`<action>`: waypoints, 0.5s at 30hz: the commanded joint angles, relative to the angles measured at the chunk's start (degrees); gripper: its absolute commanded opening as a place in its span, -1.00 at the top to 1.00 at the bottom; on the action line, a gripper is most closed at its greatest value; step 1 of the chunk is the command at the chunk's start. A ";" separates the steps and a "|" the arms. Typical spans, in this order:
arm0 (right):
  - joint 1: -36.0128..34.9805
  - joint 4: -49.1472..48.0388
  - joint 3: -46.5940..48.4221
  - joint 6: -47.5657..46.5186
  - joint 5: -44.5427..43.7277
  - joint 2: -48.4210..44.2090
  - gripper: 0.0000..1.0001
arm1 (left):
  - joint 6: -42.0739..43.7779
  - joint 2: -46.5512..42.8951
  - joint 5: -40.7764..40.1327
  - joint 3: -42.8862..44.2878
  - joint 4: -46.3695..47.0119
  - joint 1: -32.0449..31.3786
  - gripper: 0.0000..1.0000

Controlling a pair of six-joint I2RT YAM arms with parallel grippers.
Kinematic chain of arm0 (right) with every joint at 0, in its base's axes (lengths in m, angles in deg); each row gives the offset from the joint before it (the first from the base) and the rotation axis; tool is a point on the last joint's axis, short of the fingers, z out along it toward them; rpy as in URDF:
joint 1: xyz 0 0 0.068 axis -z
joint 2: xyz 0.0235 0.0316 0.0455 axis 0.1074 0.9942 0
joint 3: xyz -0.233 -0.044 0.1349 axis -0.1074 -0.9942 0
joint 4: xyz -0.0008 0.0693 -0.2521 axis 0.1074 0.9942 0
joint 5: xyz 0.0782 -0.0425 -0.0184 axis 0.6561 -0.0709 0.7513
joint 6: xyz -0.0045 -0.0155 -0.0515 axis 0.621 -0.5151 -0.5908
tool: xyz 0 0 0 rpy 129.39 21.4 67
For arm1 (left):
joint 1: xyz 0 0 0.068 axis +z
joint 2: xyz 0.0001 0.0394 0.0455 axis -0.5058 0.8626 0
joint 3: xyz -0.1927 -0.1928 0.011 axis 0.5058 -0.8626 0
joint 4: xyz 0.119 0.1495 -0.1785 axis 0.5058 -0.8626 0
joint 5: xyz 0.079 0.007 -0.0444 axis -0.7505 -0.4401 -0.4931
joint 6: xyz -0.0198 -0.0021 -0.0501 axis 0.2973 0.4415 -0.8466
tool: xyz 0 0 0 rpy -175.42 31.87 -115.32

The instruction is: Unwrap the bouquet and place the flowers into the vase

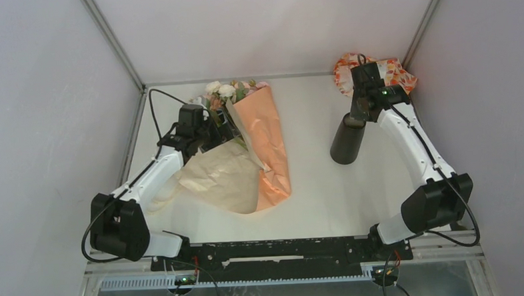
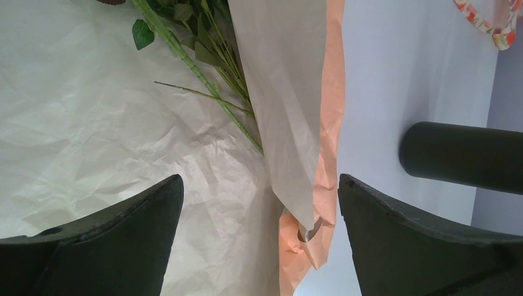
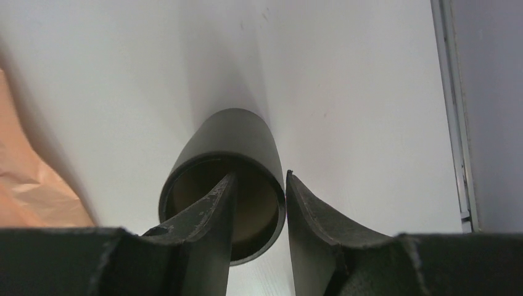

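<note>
Straddling the rim of the stiff, tippy vase [image 3: 222, 142], the right gripper [image 3: 260, 174] is standing narrowly ajar; the left gripper [image 2: 259, 179] is gaping wide.

robot test cell of a laboratory kind. plain white counter [image 1: 328, 185] boxed in by bare pale wall panels [image 1: 37, 98] set on metal frame posts [image 1: 112, 41]. two white-and-black robot arms, left arm [image 1: 147, 180] and right arm [image 1: 416, 138], bolted to a black mounting rail [image 1: 277, 251] at the near edge. exposed cables [image 1: 152, 113] and a slotted cable duct [image 1: 252, 279] along the front.
</note>
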 commanded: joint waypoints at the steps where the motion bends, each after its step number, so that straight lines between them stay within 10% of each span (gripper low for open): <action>1: -0.43 0.81 4.16 1.21 -0.17 -3.46 0.13 | -0.47 0.25 1.21 -0.79 2.86 -0.24 -1.00; 15: -6.24 -8.58 2.54 3.29 -1.81 -19.99 -0.04 | -1.59 5.72 2.04 3.16 7.16 -2.65 -1.00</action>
